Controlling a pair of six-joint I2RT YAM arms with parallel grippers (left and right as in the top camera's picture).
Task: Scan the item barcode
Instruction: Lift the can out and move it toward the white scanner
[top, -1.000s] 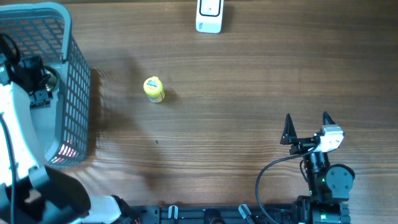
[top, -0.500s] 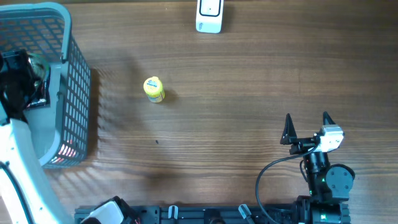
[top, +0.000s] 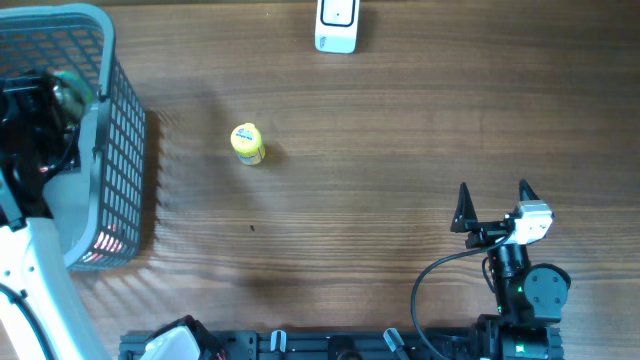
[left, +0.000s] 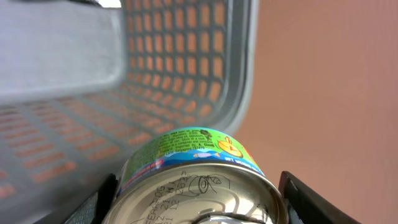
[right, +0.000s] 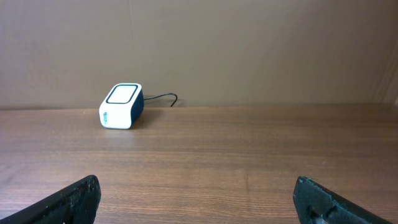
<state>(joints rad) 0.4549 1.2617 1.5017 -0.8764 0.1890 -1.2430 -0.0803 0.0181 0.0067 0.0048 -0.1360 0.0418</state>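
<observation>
Moved: left gripper (left: 196, 200) has shifted up the frame in the basket (top: 122, 150); right gripper (top: 493, 194) has not.
Left fingers: closed on the can (left: 193, 155), upper left.
Right fingers: spread wide, empty, lower right.
Done: we judge the can picked.
Left: carry to the scanner (top: 337, 25), top centre; scan.

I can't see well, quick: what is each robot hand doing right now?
Left gripper: jaws closed on a round metal can with a green and yellow label.
Right gripper: jaws open, holding nothing.
</observation>
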